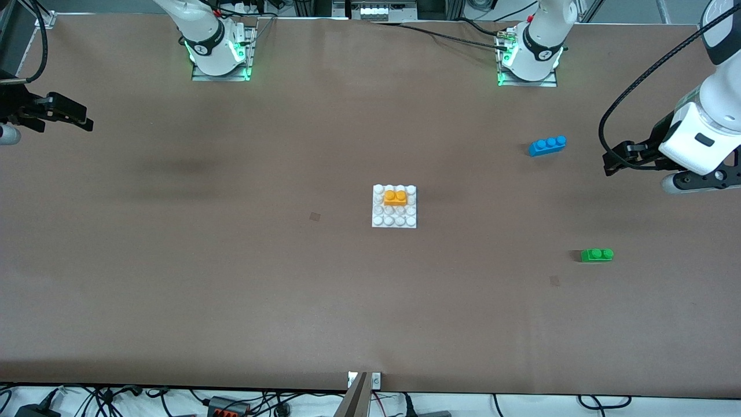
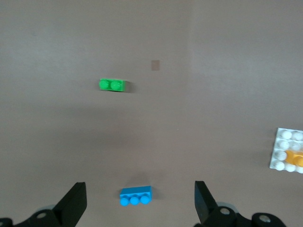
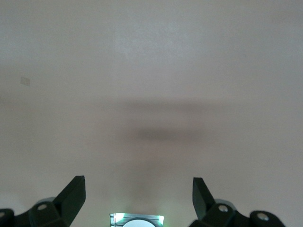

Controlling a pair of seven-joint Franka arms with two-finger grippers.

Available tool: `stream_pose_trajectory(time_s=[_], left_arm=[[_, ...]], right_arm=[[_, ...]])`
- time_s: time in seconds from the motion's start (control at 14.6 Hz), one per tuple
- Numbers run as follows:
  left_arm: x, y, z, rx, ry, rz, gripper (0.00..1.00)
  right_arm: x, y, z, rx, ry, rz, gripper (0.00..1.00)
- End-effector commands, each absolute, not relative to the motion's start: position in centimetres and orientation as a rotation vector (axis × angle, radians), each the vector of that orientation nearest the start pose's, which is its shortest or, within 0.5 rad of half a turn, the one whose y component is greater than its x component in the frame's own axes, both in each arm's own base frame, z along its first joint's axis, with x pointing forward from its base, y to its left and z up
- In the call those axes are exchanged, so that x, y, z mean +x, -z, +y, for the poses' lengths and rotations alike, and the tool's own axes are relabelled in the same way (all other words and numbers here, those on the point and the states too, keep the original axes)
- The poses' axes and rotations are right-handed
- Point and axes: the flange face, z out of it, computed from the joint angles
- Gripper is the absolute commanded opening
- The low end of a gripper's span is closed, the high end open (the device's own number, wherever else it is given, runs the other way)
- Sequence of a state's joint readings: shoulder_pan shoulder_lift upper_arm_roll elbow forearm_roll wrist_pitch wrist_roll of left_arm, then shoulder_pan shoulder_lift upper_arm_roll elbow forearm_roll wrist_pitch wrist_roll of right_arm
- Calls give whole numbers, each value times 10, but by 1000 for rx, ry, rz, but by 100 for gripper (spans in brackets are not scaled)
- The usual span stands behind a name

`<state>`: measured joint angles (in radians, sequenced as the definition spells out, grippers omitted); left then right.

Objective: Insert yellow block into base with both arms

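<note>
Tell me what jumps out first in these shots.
The yellow block sits on the base at mid-table, toward its edge nearest the robots. A blue brick and a green brick lie toward the left arm's end. The left tool and right tool, both open, hang at opposite table ends.

Left end effector [image 2: 137, 205] and right end effector [image 3: 137, 198] agape, aloft.

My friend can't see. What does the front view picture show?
A yellow block sits on a white studded base mid-table. A blue brick and green brick lie toward the left arm's end. The left gripper and right gripper hang open at the edges.
</note>
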<state>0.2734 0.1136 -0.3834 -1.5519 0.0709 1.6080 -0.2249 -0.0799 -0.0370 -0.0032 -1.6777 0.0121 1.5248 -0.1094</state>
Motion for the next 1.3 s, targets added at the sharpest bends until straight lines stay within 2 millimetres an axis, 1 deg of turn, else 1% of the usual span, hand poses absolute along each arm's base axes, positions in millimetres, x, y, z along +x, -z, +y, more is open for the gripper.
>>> stream_pose_trajectory(time_s=[0.0, 0.14, 0.41, 0.48, 0.55, 0.69, 0.82, 0.96, 1.23], left_arm=[[590, -577, -47, -3150, -75, -133, 100], [592, -571, -35, -3155, -91, -138, 100], [589, -570, -22, -3142, -99, -119, 100], [590, -569, -8, -3140, -94, -61, 100], [589, -569, -14, -3132, -101, -32, 100], [584, -577, -17, -3113, -84, -41, 100], [584, -573, -14, -3117, -96, -50, 100], [585, -574, -14, -3117, -89, -50, 100], [586, -572, -14, -3118, -99, -8, 100]], right_arm=[[531, -592, -42, -3097, -176, -16, 100], [532, -592, -43, -3097, -174, -14, 100], [532, -592, -43, -3098, -169, -14, 100], [532, -592, -43, -3097, -174, -14, 100], [531, -592, -42, -3097, -176, -16, 100], [532, -592, -43, -3097, -174, -14, 100], [532, -592, -42, -3096, -171, -14, 100], [533, -591, -42, -3096, -169, -14, 100], [533, -589, -44, -3095, -178, -9, 100]])
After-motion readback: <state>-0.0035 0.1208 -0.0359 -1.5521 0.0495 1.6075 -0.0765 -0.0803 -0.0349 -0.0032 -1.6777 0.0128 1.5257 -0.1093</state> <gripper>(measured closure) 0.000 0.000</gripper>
